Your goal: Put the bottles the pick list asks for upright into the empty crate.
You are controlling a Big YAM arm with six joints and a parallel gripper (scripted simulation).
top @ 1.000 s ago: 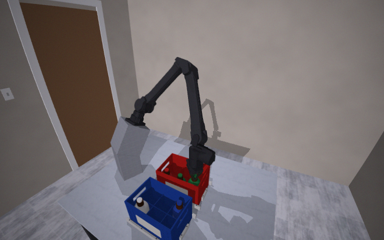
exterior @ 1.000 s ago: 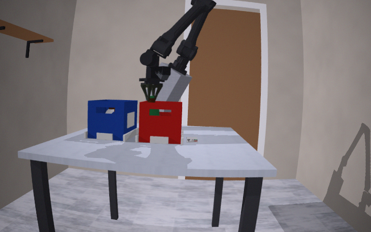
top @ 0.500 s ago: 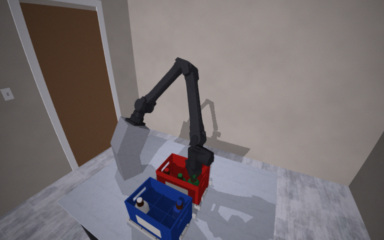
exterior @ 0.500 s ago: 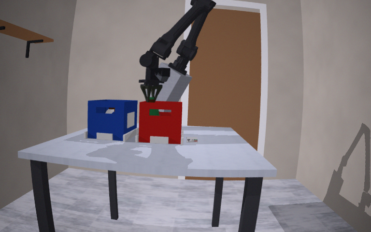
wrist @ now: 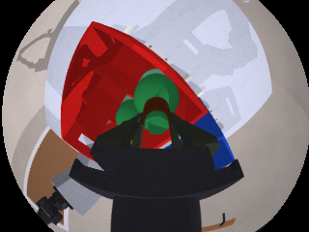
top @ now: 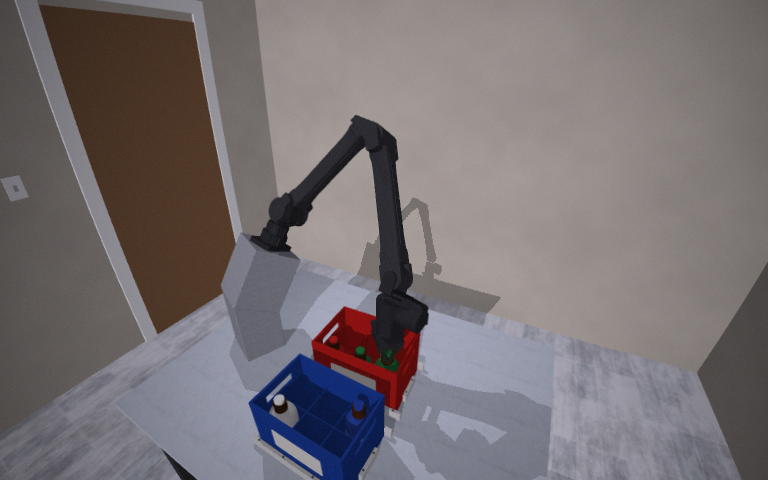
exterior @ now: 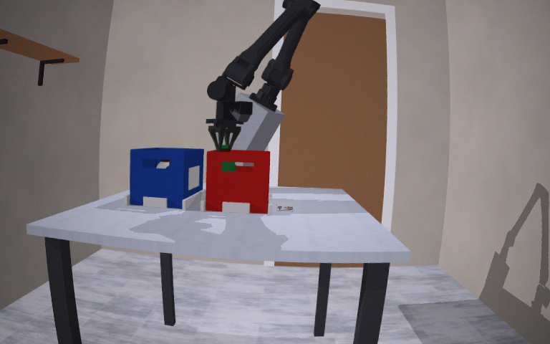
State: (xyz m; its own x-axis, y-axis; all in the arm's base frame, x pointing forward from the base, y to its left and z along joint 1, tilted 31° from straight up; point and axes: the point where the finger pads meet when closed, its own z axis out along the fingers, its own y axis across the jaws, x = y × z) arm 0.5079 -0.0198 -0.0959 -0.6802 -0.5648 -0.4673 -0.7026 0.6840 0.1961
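Left of the lower centre in the top view, a blue slatted plastic crate (top: 334,455) (exterior: 156,182) (wrist: 219,145) stands on the pale grey desk (top: 186,396) (exterior: 324,235) (wrist: 261,72). It carries a white bottle with a white cap (top: 286,417) (exterior: 162,164) at its left and a blue bottle with a blue cap (top: 355,421) at its right. Just beyond, at the lower centre, stands a red plastic crate (top: 325,356) (exterior: 239,186) (wrist: 72,111). From left to right it contains a red-capped bottle (top: 333,343), a green-capped bottle (top: 360,353) (wrist: 126,112) and a large green bottle with a brown neck (top: 387,365) (exterior: 225,146) (wrist: 156,89). The black two-fingered tool (top: 387,350) (exterior: 223,150) (wrist: 156,116) is clenched around this last bottle's neck. In the exterior view, the white paper pick list (exterior: 284,207) lies right of the red crate; its print is too small to read.

The step in hand is judged to be placement. The bottle should be kept vertical, centred in its cell and lowered gently until its base is supported. The fingers should then part only slightly, clearing wall and neighbour, and rise straight up.

Count: crates, two; pick lists, one; tools, one; bottles visible, five: one white, one blue, one red-capped, two green. Crate walls may hide others.
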